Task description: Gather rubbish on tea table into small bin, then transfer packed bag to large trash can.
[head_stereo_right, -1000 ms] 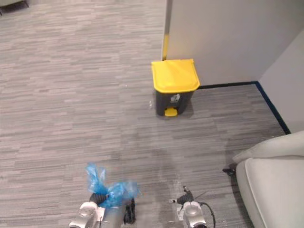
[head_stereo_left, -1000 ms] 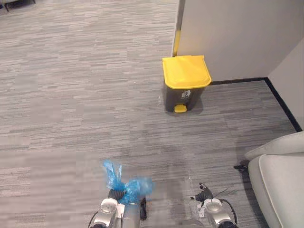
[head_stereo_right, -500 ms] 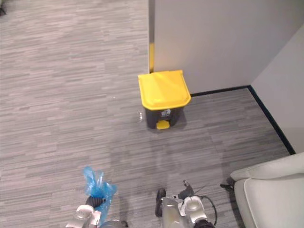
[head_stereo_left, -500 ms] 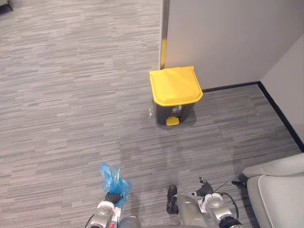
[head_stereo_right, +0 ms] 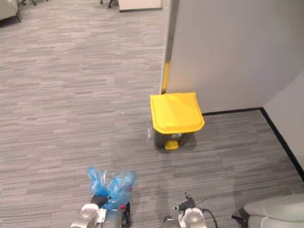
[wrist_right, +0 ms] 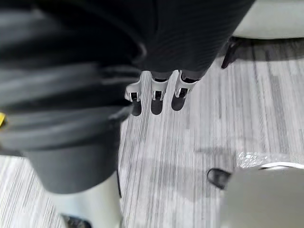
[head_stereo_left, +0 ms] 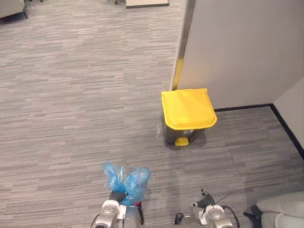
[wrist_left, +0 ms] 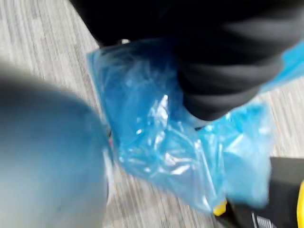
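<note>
A tied blue plastic bag (head_stereo_left: 127, 179) of rubbish sticks up at the bottom of the eye views, off the grey carpet. My left hand (head_stereo_left: 116, 195) is shut on its neck, and the crinkled blue film (wrist_left: 156, 142) lies right against the hand's dark cover in the left wrist view. Ahead and to the right, the large dark trash can with a shut yellow lid (head_stereo_left: 187, 108) and a yellow pedal (head_stereo_left: 182, 141) stands against the wall corner. My right hand (wrist_right: 156, 92) hangs low over the carpet, its fingers relaxed and holding nothing.
A light grey wall (head_stereo_left: 237, 47) with a yellow strip on its corner (head_stereo_left: 178, 73) rises behind the trash can. A pale sofa (head_stereo_left: 282, 211) edges in at the lower right. Open carpet (head_stereo_left: 71, 118) stretches to the left and ahead.
The whole picture has shifted with the camera, and the trash can now sits lower and further right. The blue bag stays in my left hand, with more of it showing.
</note>
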{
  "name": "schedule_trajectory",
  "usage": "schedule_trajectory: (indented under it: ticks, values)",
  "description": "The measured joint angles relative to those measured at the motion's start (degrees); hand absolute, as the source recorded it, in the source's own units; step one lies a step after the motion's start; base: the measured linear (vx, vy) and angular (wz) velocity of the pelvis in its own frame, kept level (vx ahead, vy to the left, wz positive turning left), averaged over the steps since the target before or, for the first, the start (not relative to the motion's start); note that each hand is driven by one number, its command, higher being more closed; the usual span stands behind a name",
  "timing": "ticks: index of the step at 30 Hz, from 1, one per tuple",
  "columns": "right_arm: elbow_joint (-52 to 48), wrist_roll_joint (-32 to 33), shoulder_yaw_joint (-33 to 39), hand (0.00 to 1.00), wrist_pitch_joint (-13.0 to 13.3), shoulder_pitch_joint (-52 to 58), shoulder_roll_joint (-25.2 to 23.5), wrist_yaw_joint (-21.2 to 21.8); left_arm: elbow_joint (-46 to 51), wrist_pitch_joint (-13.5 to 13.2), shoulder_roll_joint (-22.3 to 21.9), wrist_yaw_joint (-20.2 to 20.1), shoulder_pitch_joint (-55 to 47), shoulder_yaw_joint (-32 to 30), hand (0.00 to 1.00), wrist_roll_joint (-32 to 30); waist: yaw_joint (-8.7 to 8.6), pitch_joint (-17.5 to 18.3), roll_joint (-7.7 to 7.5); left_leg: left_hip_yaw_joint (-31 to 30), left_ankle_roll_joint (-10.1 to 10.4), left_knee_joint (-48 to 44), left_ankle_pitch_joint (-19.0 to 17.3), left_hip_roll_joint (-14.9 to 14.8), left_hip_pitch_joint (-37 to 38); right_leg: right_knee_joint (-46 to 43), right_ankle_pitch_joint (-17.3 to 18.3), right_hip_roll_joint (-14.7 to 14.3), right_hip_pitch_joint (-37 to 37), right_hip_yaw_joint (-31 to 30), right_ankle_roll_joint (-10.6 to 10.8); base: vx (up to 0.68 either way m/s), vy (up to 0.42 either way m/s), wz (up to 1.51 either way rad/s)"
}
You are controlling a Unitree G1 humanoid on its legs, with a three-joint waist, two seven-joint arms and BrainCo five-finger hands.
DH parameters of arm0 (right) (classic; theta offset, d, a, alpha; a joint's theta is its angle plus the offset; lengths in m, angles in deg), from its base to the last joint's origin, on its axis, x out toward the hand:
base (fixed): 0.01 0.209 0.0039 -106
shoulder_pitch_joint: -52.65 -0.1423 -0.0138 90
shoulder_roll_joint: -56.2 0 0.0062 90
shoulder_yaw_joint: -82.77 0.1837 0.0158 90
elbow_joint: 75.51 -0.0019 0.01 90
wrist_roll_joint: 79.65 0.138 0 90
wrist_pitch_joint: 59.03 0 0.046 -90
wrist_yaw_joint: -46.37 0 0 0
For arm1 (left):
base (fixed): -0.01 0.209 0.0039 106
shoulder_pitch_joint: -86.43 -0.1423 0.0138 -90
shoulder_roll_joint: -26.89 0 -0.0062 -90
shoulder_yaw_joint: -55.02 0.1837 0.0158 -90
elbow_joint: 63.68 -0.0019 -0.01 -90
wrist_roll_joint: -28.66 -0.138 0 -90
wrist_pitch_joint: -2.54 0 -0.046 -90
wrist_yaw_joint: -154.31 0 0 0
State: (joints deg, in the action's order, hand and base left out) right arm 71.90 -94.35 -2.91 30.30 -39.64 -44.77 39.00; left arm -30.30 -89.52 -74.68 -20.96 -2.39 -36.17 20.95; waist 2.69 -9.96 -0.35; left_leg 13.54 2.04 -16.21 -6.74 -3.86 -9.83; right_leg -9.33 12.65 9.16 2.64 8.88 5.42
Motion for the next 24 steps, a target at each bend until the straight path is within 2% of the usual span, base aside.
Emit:
schedule_trajectory:
  ticks: [3,5,6,7,9,10,11,12,13,15,16,18,20,22,24]
  values:
    - [0.11,-0.27,-0.03,0.0,0.23,-0.75,-0.1,0.1,-1.0,0.05,0.11,0.02,-0.71,0.07,1.0,0.06,0.05,-0.03,0.43,2.07,-0.18,0.33,-3.12,0.33,3.9,-11.4,1.19,1.11,-3.56,-3.81,1.9,0.22,0.128,-0.46]
    - [0.15,-0.5,-0.12,0.0,0.19,-1.03,-0.68,0.14,-1.35,0.24,1.18,0.02,-0.88,1.03,1.0,0.05,-0.25,-0.06,-0.1,3.58,-0.66,2.03,-3.97,0.81,7.4,-25.95,0.57,2.76,-9.91,-4.99,3.37,0.16,0.076,-0.27]
    - [0.53,-0.5,-0.14,0.0,0.19,-0.91,-0.8,0.16,-1.35,0.28,1.59,0.05,-0.96,1.71,1.0,0.05,-0.92,0.01,-0.32,4.01,-0.91,2.53,-4.17,0.87,8.34,-30.01,0.83,3.29,-11.78,-4.74,3.02,0.2,0.03,-0.11]
    - [1.13,-0.49,-0.25,0.0,0.13,-1.05,-0.78,0.25,-1.34,0.28,2.1,0.06,-0.75,2.4,1.0,0.08,-1.04,0.01,-0.3,4.3,-0.87,3.59,-4.3,0.79,9.47,-32.23,2.77,3.31,-13.96,-3.68,1.12,0.25,-0.013,-0.12]
    - [1.08,-0.46,-0.65,0.0,0.19,-1.75,-0.49,0.3,-1.34,0.3,2.98,0.14,-0.66,2.29,1.0,0.12,-1.4,-0.2,0.07,4.5,-0.85,4.74,-4.29,-0.44,10.62,-31.44,4.97,1.4,-17.76,-1.27,-1.32,0.2,-0.08,-0.16]
    - [1.07,-0.52,-0.92,0.0,0.18,-2.08,-0.28,0.29,-1.36,0.32,3.47,0.14,-0.77,2.29,1.0,0.21,-1.94,-0.3,0.24,4.48,-0.77,5.18,-4.24,-1.28,11.18,-27.48,4.74,-0.31,-19.32,0.19,-2.1,0.2,-0.151,-0.03]
    - [1.01,-0.67,-1.43,0.0,0.15,-2.02,-0.22,0.26,-1.39,0.35,4.06,0.13,-1.01,2.31,1.0,0.24,-2.35,-0.13,-0.28,4.15,-0.54,5.16,-4.26,-1.1,11.62,-18.78,1.22,-1.82,-19.51,0.34,-2.88,0.21,-0.16,0.07]
    - [1.15,-0.91,-1.9,0.0,0.1,-1.62,0.08,0.25,-1.73,0.42,4.4,0.09,-1.15,2.27,1.0,0.19,-2.46,-0.47,-0.71,3.16,-0.05,5.06,-4.48,-0.19,12.27,-15.11,-3.34,-2.29,-18.71,-0.18,-6.97,0.3,-0.169,0.03]
    - [1.29,-0.98,-1.84,0.0,0.05,-1.65,0.92,0.13,-2.1,0.58,3.23,0.04,-0.84,2.27,1.0,0.23,-2.51,-0.2,1.08,0.97,0.63,5.29,-4.9,-1.61,12.66,-13.92,-4.09,-3.95,-16.89,0.27,-6.96,0.3,-0.157,-0.16]
    - [1.54,-0.98,-1.82,0.0,0.17,-1.76,1.98,0.2,-2.51,0.32,2.12,0.03,-1.44,2.1,1.0,0.21,-2.11,0.38,2.35,-2.01,1.03,5.86,-4.98,-2.72,12.75,-12.08,-4.13,-5.46,-16.07,0.42,-7.06,0.22,-0.124,-0.2]
    - [2.12,-0.97,-1.42,0.0,0.19,-1.65,2.19,0.15,-2.56,0.28,1.68,0.02,-1.17,2.01,1.0,0.2,-2.78,0.38,2.61,-3.25,2.01,6.04,-4.34,-3.17,13.0,-10.97,-4.1,-5.96,-15.08,1.11,-7.09,0.15,-0.083,0.07]
    - [2.54,-0.85,0.05,0.0,0.12,-0.43,2.3,0.15,-2.53,0.14,1.16,-0.02,-0.03,1.91,1.0,0.07,-2.85,0.07,2.32,-3.82,2.9,3.55,-3.82,-3.79,12.58,-8.68,-3.98,-6.13,-12.52,2.55,-7.24,0.16,-0.077,0.37]
    - [2.4,-0.81,0.01,0.0,0.1,0.49,2.29,0.04,-2.3,0.05,0.25,-0.03,0.29,0.0,1.0,0.05,-2.6,-0.38,1.5,-3.83,3.08,-5.69,-3.89,-4.72,9.59,-6.47,-3.85,-5.91,-9.23,3.44,-7.35,0.11,-0.031,0.36]
    - [1.91,-0.31,-0.03,0.0,0.12,1.33,1.82,-0.02,-1.37,0.13,-0.57,-0.06,-0.34,-0.4,1.0,0.06,-1.93,-0.55,1.24,-3.16,4.46,-19.89,-3.49,-6.99,3.91,-4.28,-3.73,-5.61,-5.85,3.82,-7.65,0.1,0.054,0.02]
    - [1.46,-0.05,0.07,0.0,0.11,1.35,1.62,-0.04,-1.14,0.13,-1.06,-0.16,-0.66,-1.01,1.0,0.04,-1.85,-0.43,1.47,-2.68,3.52,-18.34,-6.94,-7.32,2.5,-3.4,-3.7,-5.48,-4.58,3.68,-7.68,0.09,0.11,-0.05]
